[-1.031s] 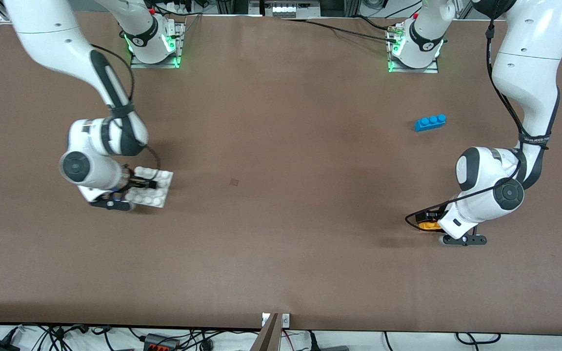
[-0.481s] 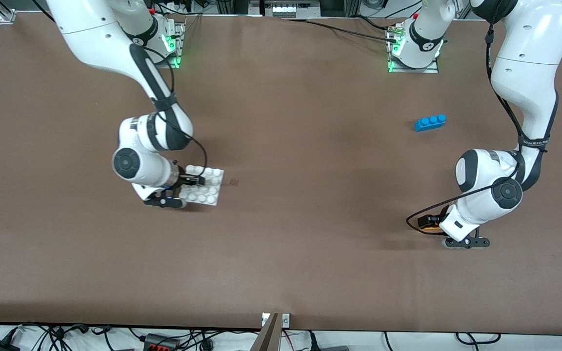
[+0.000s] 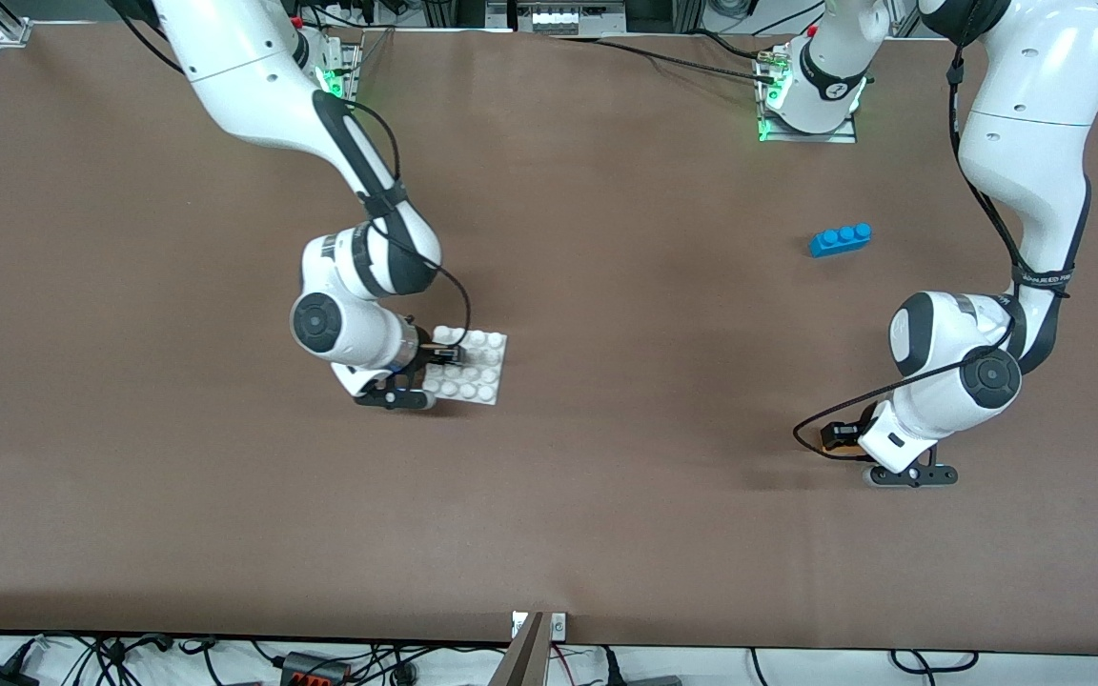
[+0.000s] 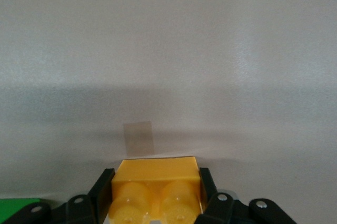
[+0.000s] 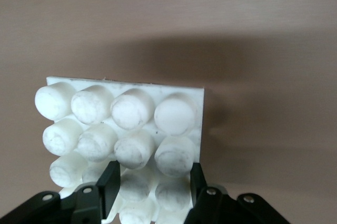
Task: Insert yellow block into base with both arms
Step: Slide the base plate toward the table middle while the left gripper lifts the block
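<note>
The right tool [image 3: 447,354] grips the flat white studded plastic base [image 3: 477,372] by 1 edge, above mid-bench, studs exposed for mating. The left tool [image 3: 840,438] clamps the small yellow 2-stud plastic block [image 4: 157,195] at its own bench end, by its sides, probably to keep the underside free.

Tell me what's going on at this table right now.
Two robot arms each hold a toy piece. The right gripper is shut on the white studded base, holding it over the middle of the table. The left gripper is shut on the yellow block at the left arm's end of the table. A blue brick lies untouched there. The block is not yet on the base.
</note>
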You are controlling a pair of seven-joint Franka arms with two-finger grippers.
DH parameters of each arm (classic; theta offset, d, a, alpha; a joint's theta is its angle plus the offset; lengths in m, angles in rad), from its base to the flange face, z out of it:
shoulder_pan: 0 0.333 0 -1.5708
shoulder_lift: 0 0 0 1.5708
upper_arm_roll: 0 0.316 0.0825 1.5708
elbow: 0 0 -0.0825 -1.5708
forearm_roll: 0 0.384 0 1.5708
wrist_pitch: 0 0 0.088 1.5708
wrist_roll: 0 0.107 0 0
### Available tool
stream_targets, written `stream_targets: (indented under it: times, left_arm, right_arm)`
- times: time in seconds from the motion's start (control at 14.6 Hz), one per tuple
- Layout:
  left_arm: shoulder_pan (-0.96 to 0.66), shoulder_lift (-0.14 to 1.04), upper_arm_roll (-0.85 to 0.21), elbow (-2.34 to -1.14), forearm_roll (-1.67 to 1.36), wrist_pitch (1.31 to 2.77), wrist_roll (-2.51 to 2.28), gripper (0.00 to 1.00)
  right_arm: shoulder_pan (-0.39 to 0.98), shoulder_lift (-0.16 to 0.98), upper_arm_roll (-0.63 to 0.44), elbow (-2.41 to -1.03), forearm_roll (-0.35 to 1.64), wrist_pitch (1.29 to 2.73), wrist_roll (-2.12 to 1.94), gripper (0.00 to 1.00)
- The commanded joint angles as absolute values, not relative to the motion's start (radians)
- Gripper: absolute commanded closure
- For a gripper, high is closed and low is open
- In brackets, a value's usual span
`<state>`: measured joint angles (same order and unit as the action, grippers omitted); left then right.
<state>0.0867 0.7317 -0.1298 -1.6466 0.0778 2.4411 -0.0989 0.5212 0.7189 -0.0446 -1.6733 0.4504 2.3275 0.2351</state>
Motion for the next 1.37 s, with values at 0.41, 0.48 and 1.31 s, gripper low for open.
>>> stream_targets:
  times: [0.41,0.48,1.31]
  left_arm:
    - [0.064,0.631,-0.268,-1.632,0.107,2.211,-0.233,0.46]
    - [0.064,0.627,-0.285,-1.634,0.107,2.201,-0.251,0.48]
    - [0.061,0.598,-0.357,-1.638,0.107,2.172,-0.343,0.49]
  right_arm:
    - [0.704,0.951,-0.04,-1.45,0.541,2.457,0.238,0.49]
    - [0.721,0.962,-0.04,-1.433,0.543,2.457,0.242,0.49]
    - [0.732,0.703,-0.167,-1.414,0.523,2.179,0.267,0.0]
